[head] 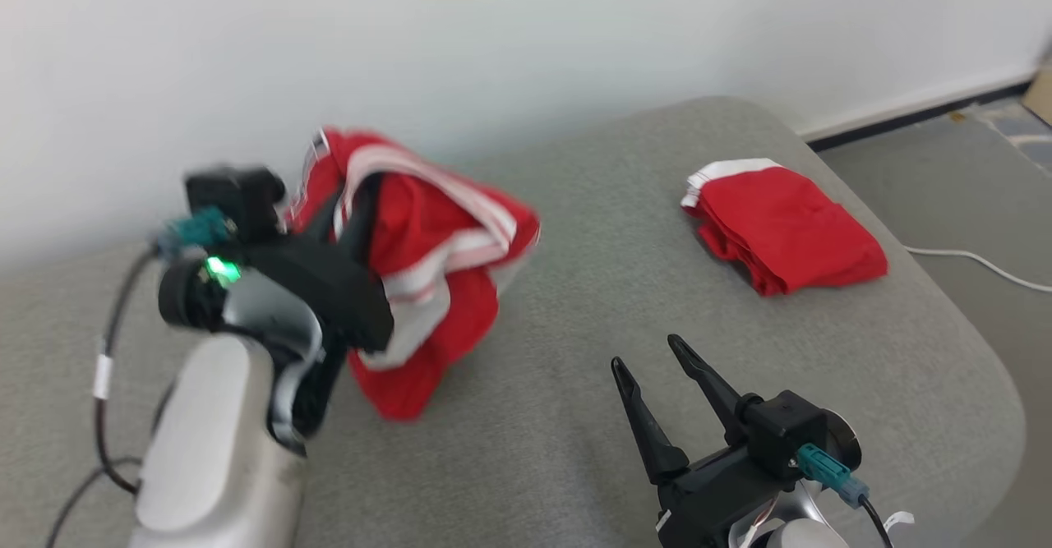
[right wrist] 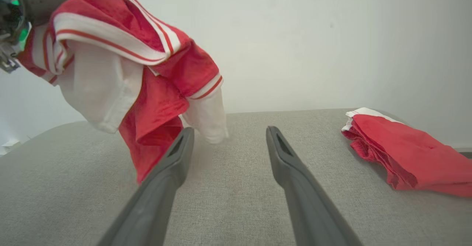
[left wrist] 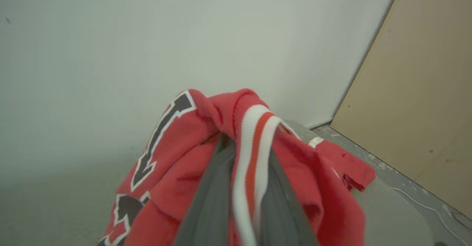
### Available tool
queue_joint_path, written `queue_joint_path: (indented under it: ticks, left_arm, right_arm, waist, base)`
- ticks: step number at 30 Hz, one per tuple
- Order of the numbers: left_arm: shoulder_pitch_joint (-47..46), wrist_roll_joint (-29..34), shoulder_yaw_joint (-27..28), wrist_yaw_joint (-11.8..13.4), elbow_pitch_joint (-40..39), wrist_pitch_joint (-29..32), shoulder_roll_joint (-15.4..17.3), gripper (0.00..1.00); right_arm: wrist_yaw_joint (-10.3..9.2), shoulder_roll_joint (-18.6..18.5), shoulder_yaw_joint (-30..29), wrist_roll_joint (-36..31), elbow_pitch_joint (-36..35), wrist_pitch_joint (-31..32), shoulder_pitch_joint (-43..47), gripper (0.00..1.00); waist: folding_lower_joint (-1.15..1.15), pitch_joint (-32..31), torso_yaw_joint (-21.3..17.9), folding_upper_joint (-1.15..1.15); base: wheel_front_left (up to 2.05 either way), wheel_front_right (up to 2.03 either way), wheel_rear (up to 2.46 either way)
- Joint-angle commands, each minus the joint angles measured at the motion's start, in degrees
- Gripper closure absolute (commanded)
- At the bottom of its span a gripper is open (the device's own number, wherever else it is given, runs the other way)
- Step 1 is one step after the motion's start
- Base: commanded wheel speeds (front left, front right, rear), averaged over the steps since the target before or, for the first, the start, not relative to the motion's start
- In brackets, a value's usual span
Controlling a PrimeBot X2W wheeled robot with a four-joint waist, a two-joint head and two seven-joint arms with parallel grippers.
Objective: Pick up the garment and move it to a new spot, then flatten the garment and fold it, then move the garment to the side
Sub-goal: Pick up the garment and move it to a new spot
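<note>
Garment (head: 427, 232) hangs from left fingers (left wrist: 207, 209); second garment (head: 789, 232) lies folded

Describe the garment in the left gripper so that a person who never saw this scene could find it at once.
Look at the wide grey cushion before the white wall. At its left side, the left gripper holds up a bunched red garment with white panels and red-and-white striped bands. The other red garment lies folded flat at the right.

The garment (head: 427, 269) hangs from the left gripper (head: 352, 199) over the cushion's (head: 575, 416) left side. A folded pile (head: 785, 236) lies far right, behind the right gripper (head: 645, 351).
</note>
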Motion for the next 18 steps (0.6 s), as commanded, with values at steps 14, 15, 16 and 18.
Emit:
queue_joint_path:
  ticks: [14, 15, 16, 18]
  left_arm:
    - [6.77, -1.03, -5.29, 0.54, 19.10, -9.14, -1.68, 0.00]
    - [7.04, -1.28, -5.68, 0.53, 19.29, -10.13, -1.72, 0.00]
    - [7.50, -1.71, -5.82, 0.52, 19.32, -11.29, -1.76, 0.00]
    - [8.41, -2.42, -6.17, 0.64, 18.88, -13.77, -1.84, 0.00]
  right_arm:
    - [-0.17, 0.67, -1.98, -0.96, 0.61, -0.91, 0.52, 0.00]
    - [-0.17, 0.67, -2.28, -0.97, 0.66, -0.96, 0.65, 0.00]
    - [-0.17, 0.68, -2.27, -1.03, 0.65, -0.95, 0.74, 0.00]
    - [-0.17, 0.66, -2.74, -1.11, 0.60, -0.87, 1.06, 0.00]
  waist:
    - [0.01, 2.72, -1.34, 0.00]
    - [0.01, 2.39, -0.63, 0.00]
    - [0.01, 2.04, -0.03, 0.00]
    - [0.01, 1.33, 1.53, 0.00]
  base:
    - [0.00, 0.00, 0.00]
    - [0.00, 0.00, 0.00]
    - [0.00, 0.00, 0.00]
    - [0.00, 0.00, 0.00]
